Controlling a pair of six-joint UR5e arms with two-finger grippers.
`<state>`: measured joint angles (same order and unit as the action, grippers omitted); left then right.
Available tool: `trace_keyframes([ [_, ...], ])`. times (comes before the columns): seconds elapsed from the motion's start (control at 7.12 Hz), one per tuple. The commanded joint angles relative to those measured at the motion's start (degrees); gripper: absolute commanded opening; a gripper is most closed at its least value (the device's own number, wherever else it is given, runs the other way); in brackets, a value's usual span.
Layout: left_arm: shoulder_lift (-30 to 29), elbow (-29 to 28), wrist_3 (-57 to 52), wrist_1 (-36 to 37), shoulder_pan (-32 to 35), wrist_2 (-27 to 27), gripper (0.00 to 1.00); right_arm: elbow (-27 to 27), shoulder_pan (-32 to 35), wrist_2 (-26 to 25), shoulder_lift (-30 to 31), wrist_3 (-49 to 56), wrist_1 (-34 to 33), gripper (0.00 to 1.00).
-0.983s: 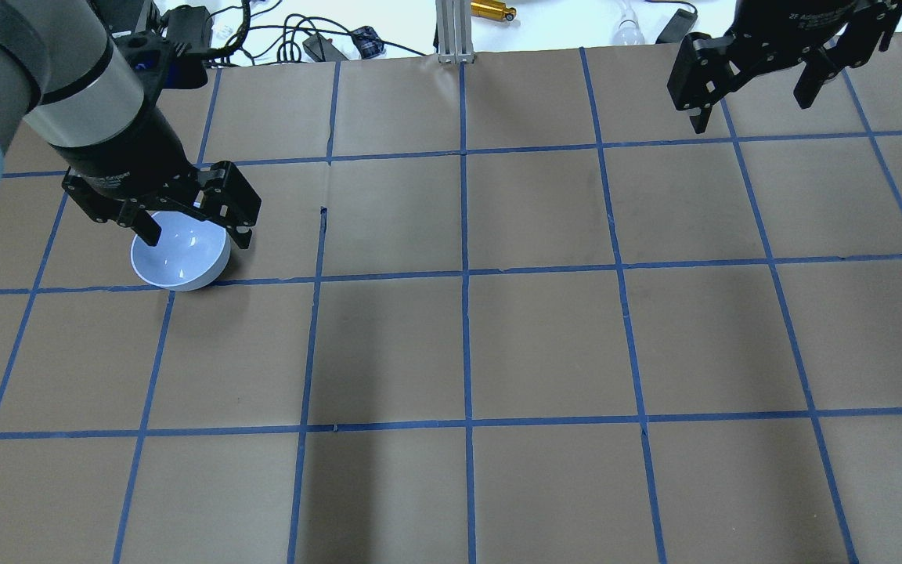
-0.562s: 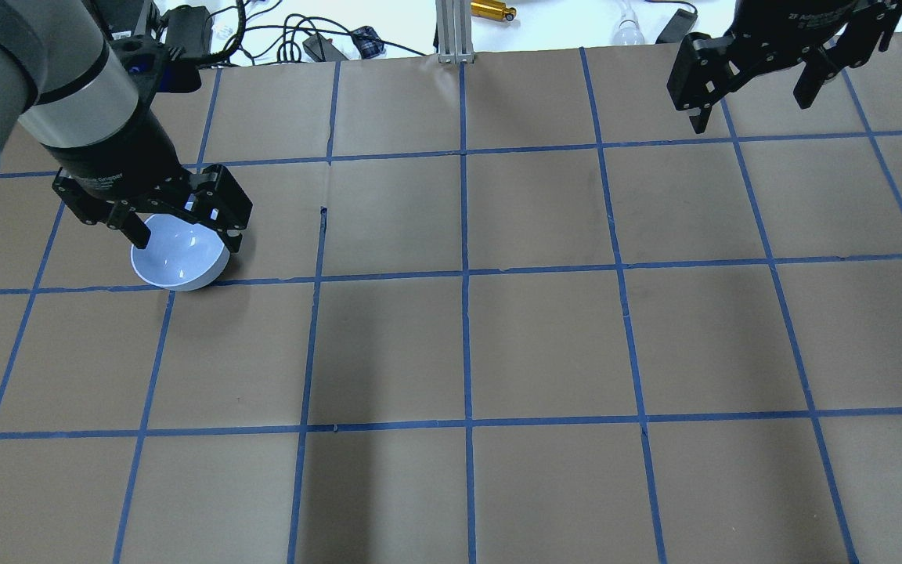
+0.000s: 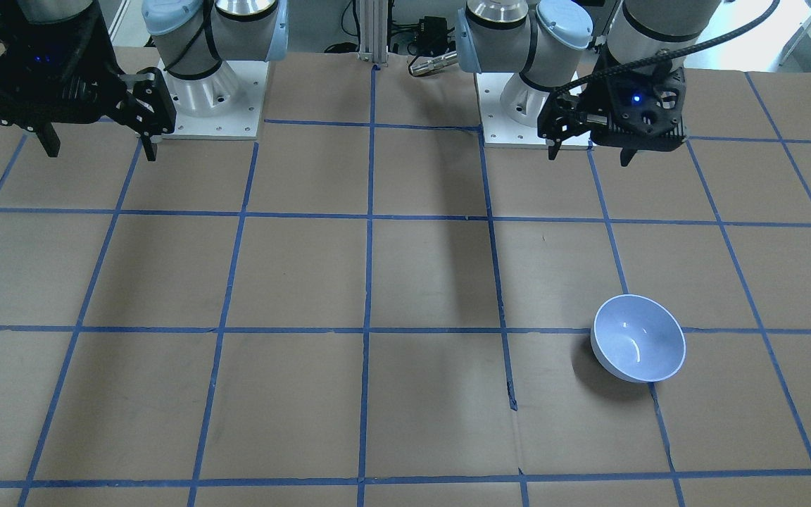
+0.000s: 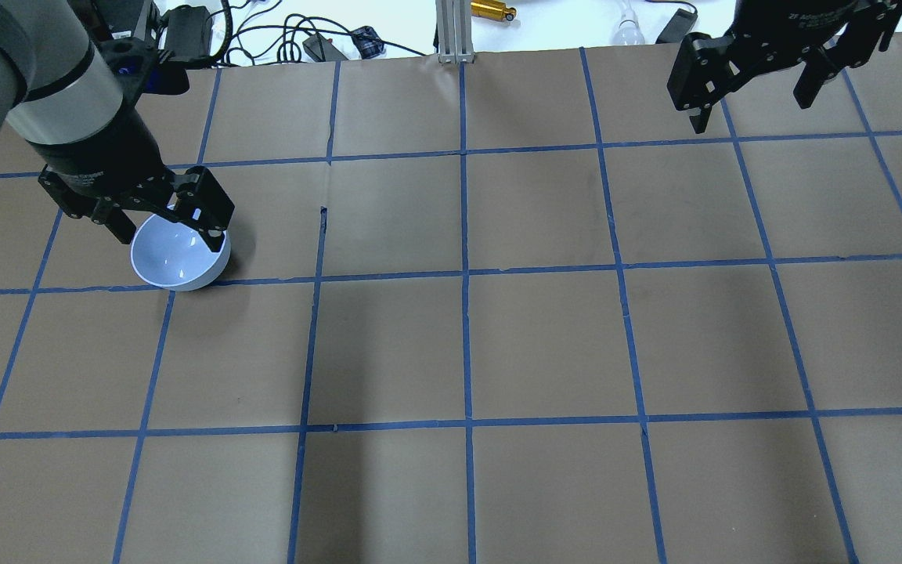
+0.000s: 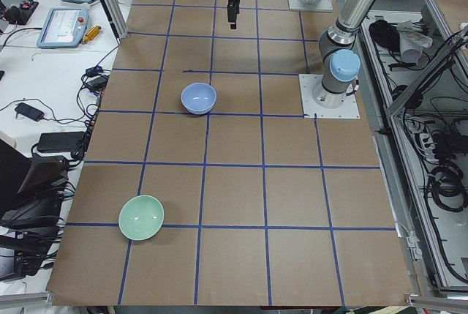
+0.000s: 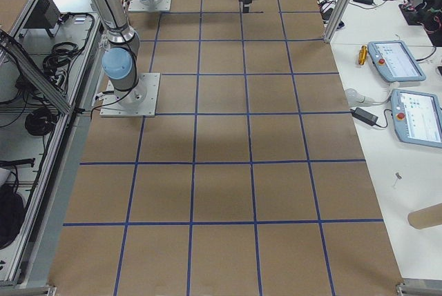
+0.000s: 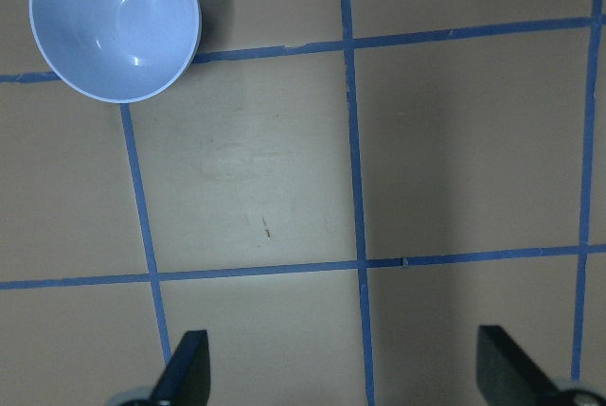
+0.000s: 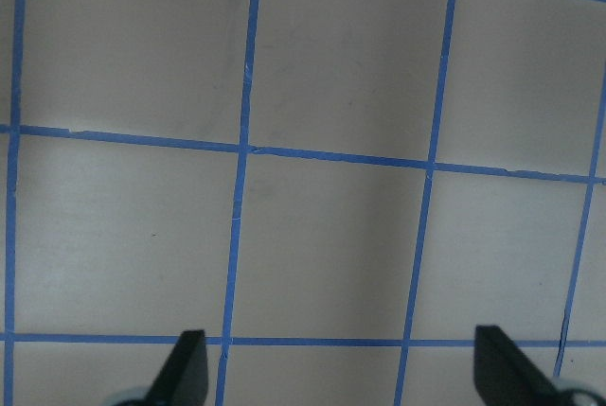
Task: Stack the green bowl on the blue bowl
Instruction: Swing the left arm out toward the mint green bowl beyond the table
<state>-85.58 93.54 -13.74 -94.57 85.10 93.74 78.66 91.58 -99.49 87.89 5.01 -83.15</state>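
The blue bowl was seen upright on the table, touching a blue tape line, at roughly 9 o'clock of the overhead view. The green bowl was found only in the exterior left view, where it stood upright at about 7 o'clock from the blue bowl, well apart from it and nearer the table's left end. Neither bowl was set inside the other. The left gripper was held above the table with its jaws spread wide and nothing between them. In its wrist view the blue bowl was placed at 11 o'clock, clear of both fingertips. The right gripper was held at 1 o'clock of the overhead view — jaws likewise parted, nothing gripped, only the table shown beneath it.
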Motion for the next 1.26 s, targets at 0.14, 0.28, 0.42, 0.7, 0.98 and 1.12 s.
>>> trace_keyframes([
  [0.14, -2.7, -1.2, -24.6, 3.1, -13.8, -0.3, 1.0, 0.0, -0.1, 0.0, 0.0, 0.0, 0.0, 1.0],
  [0.28, -4.1, -1.9, -30.8, 4.4, -16.8, -0.4, 1.0, 0.0, 0.0, 0.0, 0.0, 0.0, 0.0, 1.0],
  [0.42, -6.0, -2.9, -37.8, 6.7, -19.8, -0.4, 1.0, 0.0, 0.0, 0.0, 0.0, 0.0, 0.0, 1.0],
  [0.7, -11.0, -5.8, -49.9, 8.9, -26.4, -0.6, 1.0, 0.0, 0.0, 0.0, 0.0, 0.0, 0.0, 1.0],
  [0.98, -16.4, -9.8, -64.0, 12.1, -33.5, -0.5, 1.0, 0.0, 0.0, 0.0, 0.0, 0.0, 0.0, 1.0],
  [1.12, -19.9, -12.6, -71.1, 12.6, -37.4, -1.2, 0.98, 0.0, 0.0, 0.0, 0.0, 0.0, 0.0, 1.0],
])
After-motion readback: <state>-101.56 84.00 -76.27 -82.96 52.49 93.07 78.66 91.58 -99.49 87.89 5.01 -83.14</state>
